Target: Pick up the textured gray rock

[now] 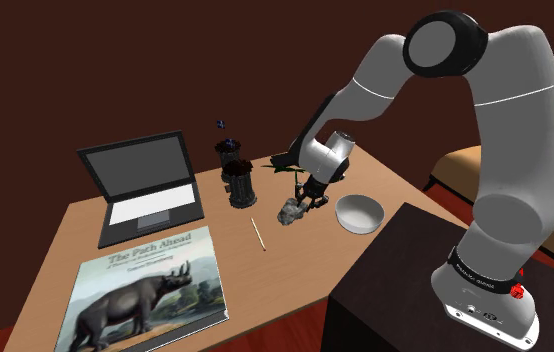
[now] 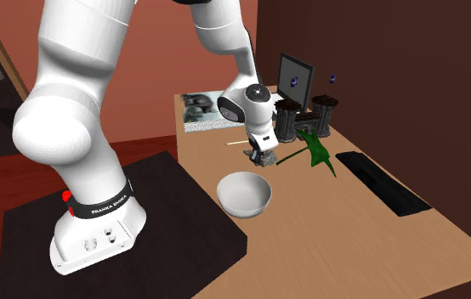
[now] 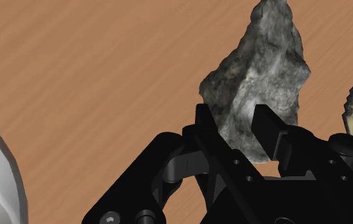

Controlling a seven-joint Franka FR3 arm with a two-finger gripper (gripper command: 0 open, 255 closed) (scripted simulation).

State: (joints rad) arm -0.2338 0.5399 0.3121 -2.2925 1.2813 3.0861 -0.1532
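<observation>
End effector [image 3: 232, 121] clasping the gray rock [image 3: 258, 76]
rock juts past the fingertips; centre of the shoulder view

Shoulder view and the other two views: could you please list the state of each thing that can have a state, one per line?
laptop: open, lid raised.
book: closed, lying flat, cover up.
bowl: upright, empty.
pencil: lying flat.
rock: clasped at one end between the claw's fingers; whether it is lifted cannot be told.
claw: shut on the rock.
</observation>
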